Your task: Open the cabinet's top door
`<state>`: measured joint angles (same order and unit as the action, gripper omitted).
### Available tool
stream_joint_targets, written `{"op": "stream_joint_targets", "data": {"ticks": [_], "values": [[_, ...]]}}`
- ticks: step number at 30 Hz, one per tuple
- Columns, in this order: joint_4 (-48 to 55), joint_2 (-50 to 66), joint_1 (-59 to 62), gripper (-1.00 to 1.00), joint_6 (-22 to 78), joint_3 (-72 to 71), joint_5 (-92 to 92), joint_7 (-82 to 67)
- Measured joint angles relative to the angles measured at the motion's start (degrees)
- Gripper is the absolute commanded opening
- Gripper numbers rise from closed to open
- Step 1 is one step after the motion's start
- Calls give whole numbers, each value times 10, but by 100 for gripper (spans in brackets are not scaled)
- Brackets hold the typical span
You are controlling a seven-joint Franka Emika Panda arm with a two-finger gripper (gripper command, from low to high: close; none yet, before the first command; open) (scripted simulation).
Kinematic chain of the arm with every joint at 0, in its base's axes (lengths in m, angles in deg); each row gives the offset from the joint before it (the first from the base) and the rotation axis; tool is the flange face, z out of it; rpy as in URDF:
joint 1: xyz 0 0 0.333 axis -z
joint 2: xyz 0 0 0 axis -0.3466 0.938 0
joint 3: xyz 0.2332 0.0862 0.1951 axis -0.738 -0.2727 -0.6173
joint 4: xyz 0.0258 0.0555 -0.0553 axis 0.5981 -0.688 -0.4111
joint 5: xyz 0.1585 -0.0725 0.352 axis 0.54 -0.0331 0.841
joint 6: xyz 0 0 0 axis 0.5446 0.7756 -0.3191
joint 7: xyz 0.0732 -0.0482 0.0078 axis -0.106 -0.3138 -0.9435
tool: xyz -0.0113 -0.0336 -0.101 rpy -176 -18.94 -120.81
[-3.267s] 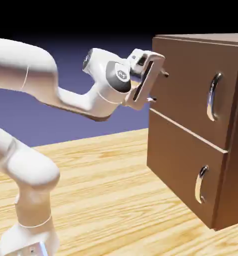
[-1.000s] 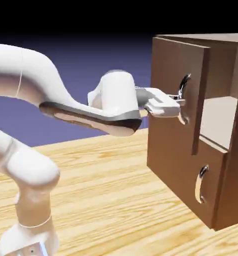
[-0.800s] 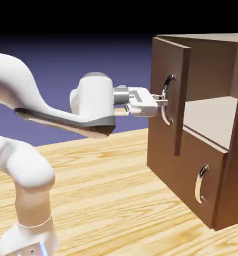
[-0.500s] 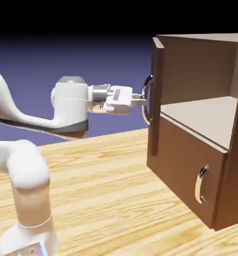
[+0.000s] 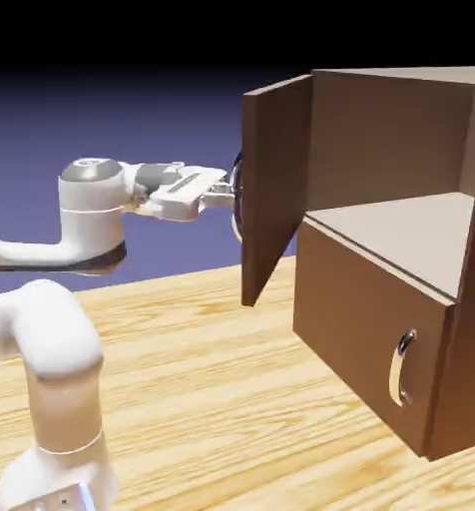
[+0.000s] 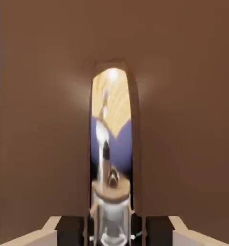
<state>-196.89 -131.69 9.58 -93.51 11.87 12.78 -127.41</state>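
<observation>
Readable text: none in either view.
Cabinet (image 5: pixel 381 250): plain brown wood, no lettering, label or number.
Top door (image 5: pixel 273 190): bare wood in both views, no sign or brand mark.
Robot arm (image 5: pixel 52 339): smooth white casing, no logo or writing that can be made out.
Table (image 5: pixel 212 399): wood grain only.

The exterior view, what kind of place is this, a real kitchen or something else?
Most likely a rendered simulation test scene, not a kitchen: a lone dark brown wooden box cabinet stands on a bare light wood-grain table, a white robot arm is beside it, and behind is only a plain blue-violet backdrop.
</observation>
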Motion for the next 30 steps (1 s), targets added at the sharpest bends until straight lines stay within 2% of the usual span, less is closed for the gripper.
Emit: {"op": "stream_joint_targets", "data": {"ticks": [7, 13, 21, 30], "values": [[45, 20, -33, -100, 143, -145, 153, -14], [129, 70, -7, -100, 268, -270, 264, -9], [293, 131, 110, -100, 426, -418, 370, -6], [480, 149, 272, -100, 568, -536, 435, -21]]}}
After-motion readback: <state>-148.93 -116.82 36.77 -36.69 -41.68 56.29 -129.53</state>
